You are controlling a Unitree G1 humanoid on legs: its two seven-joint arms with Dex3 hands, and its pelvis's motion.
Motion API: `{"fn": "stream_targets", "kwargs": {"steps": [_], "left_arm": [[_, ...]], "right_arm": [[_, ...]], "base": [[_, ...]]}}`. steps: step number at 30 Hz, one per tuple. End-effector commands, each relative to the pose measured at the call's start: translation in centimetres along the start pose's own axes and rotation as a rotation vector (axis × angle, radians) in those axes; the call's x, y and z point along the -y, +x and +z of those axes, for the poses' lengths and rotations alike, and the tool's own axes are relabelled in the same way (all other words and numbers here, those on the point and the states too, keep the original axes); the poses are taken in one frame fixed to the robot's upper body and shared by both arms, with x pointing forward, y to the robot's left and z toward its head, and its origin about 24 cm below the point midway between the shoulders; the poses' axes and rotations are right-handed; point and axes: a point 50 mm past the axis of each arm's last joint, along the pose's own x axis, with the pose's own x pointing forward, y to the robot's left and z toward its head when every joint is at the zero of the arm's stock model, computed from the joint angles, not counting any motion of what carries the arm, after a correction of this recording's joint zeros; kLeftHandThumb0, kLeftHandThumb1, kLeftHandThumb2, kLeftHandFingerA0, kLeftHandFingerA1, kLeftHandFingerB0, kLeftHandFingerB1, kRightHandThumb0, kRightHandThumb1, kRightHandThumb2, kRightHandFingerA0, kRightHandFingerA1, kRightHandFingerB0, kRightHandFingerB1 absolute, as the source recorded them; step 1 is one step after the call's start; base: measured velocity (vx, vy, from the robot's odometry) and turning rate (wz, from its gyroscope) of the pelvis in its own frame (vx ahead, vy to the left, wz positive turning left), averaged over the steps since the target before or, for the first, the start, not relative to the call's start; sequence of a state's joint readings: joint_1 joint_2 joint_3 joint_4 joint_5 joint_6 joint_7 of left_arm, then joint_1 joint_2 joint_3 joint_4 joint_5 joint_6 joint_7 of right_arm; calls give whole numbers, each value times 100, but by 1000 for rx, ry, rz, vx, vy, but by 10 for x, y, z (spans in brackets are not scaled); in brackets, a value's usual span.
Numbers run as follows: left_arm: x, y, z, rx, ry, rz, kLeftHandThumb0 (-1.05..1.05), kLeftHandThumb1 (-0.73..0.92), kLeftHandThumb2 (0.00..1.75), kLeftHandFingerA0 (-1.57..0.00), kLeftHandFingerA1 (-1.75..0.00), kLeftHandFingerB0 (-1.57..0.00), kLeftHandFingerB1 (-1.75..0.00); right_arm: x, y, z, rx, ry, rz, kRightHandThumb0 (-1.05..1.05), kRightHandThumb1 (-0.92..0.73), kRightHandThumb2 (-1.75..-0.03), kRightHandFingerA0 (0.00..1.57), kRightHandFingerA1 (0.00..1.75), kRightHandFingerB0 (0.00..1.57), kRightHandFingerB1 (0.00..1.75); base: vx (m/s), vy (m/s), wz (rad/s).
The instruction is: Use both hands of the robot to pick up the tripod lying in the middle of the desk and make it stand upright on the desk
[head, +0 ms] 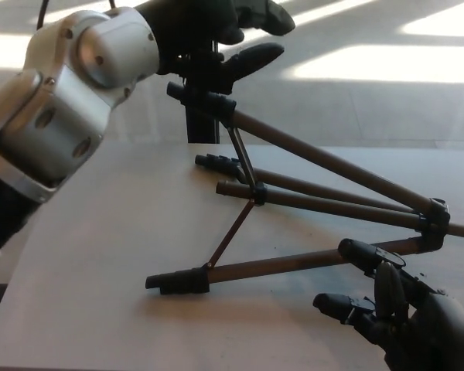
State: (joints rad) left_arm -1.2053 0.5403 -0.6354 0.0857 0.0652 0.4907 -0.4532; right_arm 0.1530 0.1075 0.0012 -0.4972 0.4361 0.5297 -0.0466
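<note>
The tripod (309, 202) lies on the pale desk (108, 232) with its three legs spread toward the left and its head end off to the right. One leg is raised, its black foot (201, 99) up in the air at the top centre. My left hand (216, 31) hovers just above that foot, open, fingers spread, not touching it. My right hand (402, 309) is at the lower right, open, fingers apart next to the near leg (286, 266), holding nothing.
A dark vertical post (199, 116) stands behind the desk's far edge, near the raised foot. My silver left forearm (69, 100) fills the upper left. Sunlit floor lies beyond the desk.
</note>
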Motion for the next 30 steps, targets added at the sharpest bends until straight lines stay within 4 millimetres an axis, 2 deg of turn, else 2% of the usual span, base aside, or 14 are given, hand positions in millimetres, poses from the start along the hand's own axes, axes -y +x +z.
{"fn": "stream_targets", "kwargs": {"steps": [1,2,4,5,7,14,16,20,22,23,24,25,26,30], "left_arm": [[10,39,44,-54,926,217,-96,58,104,-3,-16,-10,-19],[14,41,44,-56,926,221,-96,58,103,-3,-15,-10,-19],[23,47,46,-61,929,213,-105,63,106,0,-6,-12,-1],[28,50,46,-63,934,205,-105,63,106,0,-6,-12,-1],[35,55,46,-68,940,202,-102,59,102,0,-9,0,0],[60,73,44,-115,962,159,-103,59,102,0,-9,0,0],[70,78,45,-102,935,163,-100,57,100,0,0,0,0],[81,85,50,-66,933,176,-93,55,98,0,-4,0,-8],[86,87,53,-48,958,191,-94,57,99,-8,0,-10,-10],[89,88,55,-34,969,193,-95,56,99,-2,0,-7,-11],[90,89,55,-23,970,197,-94,55,97,0,0,-7,-11],[91,88,55,-8,982,207,-93,55,96,0,0,-8,-17],[93,88,52,4,1022,214,-96,56,97,0,0,-7,-11],[96,88,42,14,1078,206,-93,55,95,0,0,-8,-13]], "right_arm": [[12,-9,-30,-94,21,-134,-82,-82,-65,62,93,58,56],[11,-9,-31,-99,20,-135,-83,-82,-65,61,93,57,55],[10,-10,-32,-104,29,-142,-84,-81,-64,62,92,57,54],[10,-10,-33,-102,36,-145,-84,-81,-64,62,92,57,54],[11,-10,-33,-99,25,-147,-84,-82,-65,64,91,60,55],[11,-12,-36,-110,25,-147,-84,-82,-65,62,92,59,56],[10,-10,-39,-120,20,-154,-85,-81,-65,64,91,61,56],[8,-9,-42,-111,21,-153,-84,-82,-65,63,93,58,56],[6,-9,-43,-120,33,-154,-85,-82,-65,62,94,58,55],[5,-9,-43,-127,37,-157,-76,-62,-109,67,90,51,62],[4,-9,-43,-128,41,-161,-84,-82,-65,62,93,59,55],[3,-9,-44,-127,46,-165,-83,-82,-65,61,93,58,55],[3,-10,-45,-118,46,-161,-81,-83,-65,61,92,58,54],[3,-12,-47,-107,44,-153,-83,-82,-65,61,92,59,55]], "base": [[0,0,0],[0,0,0],[0,0,0],[0,0,0],[0,0,0],[0,0,0],[0,0,0],[0,0,0],[0,0,0],[0,0,0],[0,0,0],[0,0,0],[0,0,0],[0,0,0]]}}
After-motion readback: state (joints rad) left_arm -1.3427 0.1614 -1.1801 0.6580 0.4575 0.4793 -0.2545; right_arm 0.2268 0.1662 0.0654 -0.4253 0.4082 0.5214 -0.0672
